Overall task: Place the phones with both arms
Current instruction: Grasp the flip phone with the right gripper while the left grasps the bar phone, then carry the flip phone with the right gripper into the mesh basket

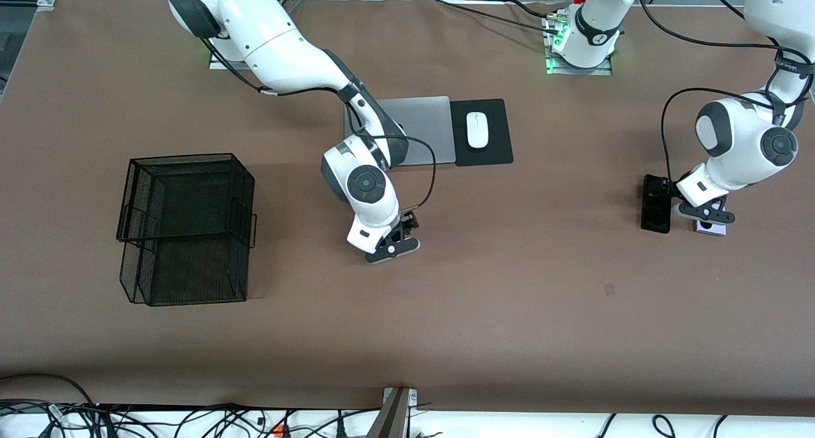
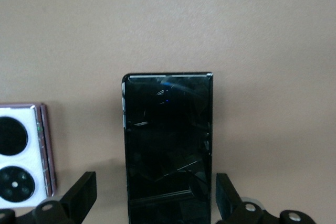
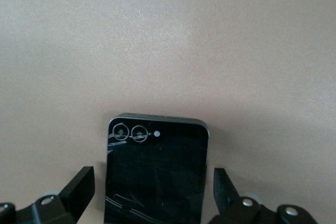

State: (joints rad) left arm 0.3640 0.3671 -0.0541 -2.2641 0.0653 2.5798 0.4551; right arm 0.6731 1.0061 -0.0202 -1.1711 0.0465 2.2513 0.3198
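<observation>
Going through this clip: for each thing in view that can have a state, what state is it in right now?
left gripper: open, fingers astride the slab phone.
right gripper: open, fingers astride the black flip phone.
slab phone: flat on the table, not gripped.
black flip phone: folded shut, flat.
lavender flip phone: folded shut, beside the slab phone.
laptop: lid closed.
wire basket: nothing visible inside.

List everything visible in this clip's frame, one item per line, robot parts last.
slab phone: one, black, flat on table at the left arm's end
lavender-white flip phone: one, beside the slab phone
black flip phone: one, mid-table
laptop: one, silver, closed
mouse: one, white, on black mouse pad
wire basket: one, black, on the right arm's side of the table
table: one, brown
left gripper: open, straddling the slab phone
right gripper: open, straddling the black flip phone
</observation>
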